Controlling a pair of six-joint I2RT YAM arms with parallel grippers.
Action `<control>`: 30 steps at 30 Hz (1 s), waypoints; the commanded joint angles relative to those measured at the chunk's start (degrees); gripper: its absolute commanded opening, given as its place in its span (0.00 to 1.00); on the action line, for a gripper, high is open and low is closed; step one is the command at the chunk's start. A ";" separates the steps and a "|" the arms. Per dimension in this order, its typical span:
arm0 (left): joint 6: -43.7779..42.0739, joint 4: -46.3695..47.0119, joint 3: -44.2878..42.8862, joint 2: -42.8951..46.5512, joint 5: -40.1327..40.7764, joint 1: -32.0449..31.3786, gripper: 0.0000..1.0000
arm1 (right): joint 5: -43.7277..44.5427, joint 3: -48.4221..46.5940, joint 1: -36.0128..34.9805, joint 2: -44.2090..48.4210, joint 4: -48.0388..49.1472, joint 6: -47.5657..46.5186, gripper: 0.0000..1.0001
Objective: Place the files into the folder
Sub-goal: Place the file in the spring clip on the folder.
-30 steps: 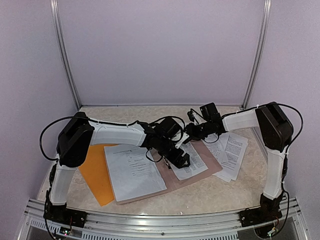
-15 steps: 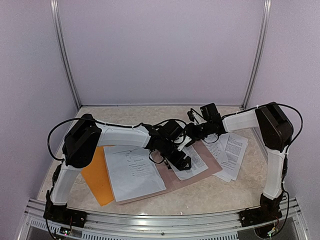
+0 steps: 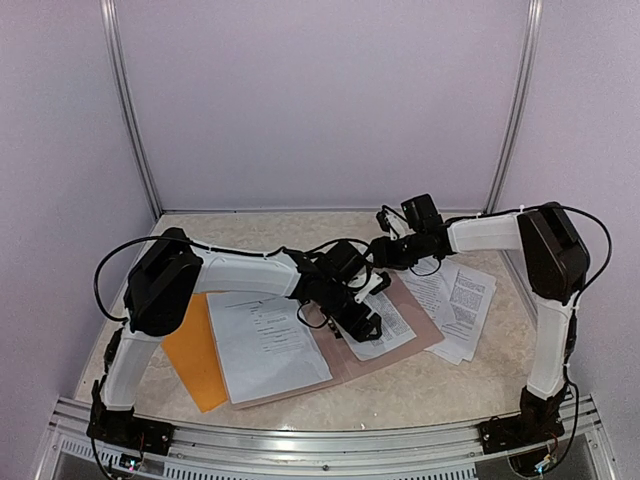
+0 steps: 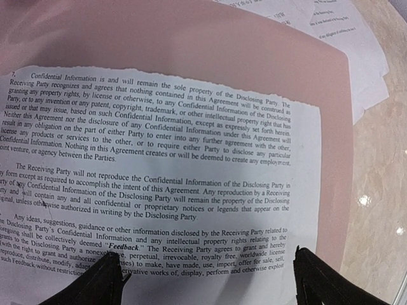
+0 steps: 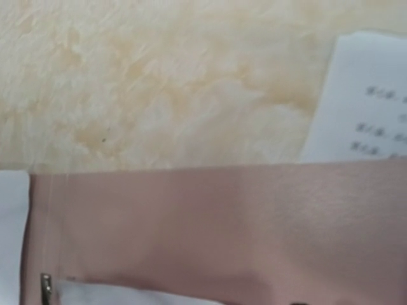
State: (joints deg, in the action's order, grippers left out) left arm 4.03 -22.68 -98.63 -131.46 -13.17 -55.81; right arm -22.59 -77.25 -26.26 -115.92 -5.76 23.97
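Note:
The orange folder lies flat at the left, partly under a printed white sheet. Another of the files rests on the pinkish-brown clipboard. In the left wrist view this sheet fills much of the frame. My left gripper hovers open over its near edge, with nothing between the fingers. More files are stacked at the right. My right gripper hangs above the clipboard's far edge. Its fingers are out of the wrist view, which shows the clipboard, tabletop and parts of sheets.
Beige marbled tabletop surrounds the papers. Pale booth walls and metal posts close in the back and sides. A sheet corner lies past the clipboard's edge, and a small metal piece shows at its lower left.
The right gripper has lifted slightly up and back from the clipboard's far edge. The left arm's elbow swung rightward; its gripper stays over the same sheet.

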 commanded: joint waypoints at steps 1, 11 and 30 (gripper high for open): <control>0.23 -4.61 2.33 0.18 1.43 0.86 0.89 | 2.49 -1.22 0.85 3.52 -3.49 -2.78 0.57; 0.06 -4.05 -2.61 2.87 0.59 1.39 0.91 | 0.48 6.72 0.71 8.22 1.38 -3.27 0.54; 10.08 2.70 13.25 20.17 -2.29 4.50 0.93 | -1.56 15.79 -2.13 13.95 5.58 -6.11 0.46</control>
State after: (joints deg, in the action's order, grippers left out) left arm 10.09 -20.99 -89.89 -115.70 -14.74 -52.93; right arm -22.87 -62.50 -26.52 -103.24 -1.10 19.38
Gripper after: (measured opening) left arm 0.932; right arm 0.473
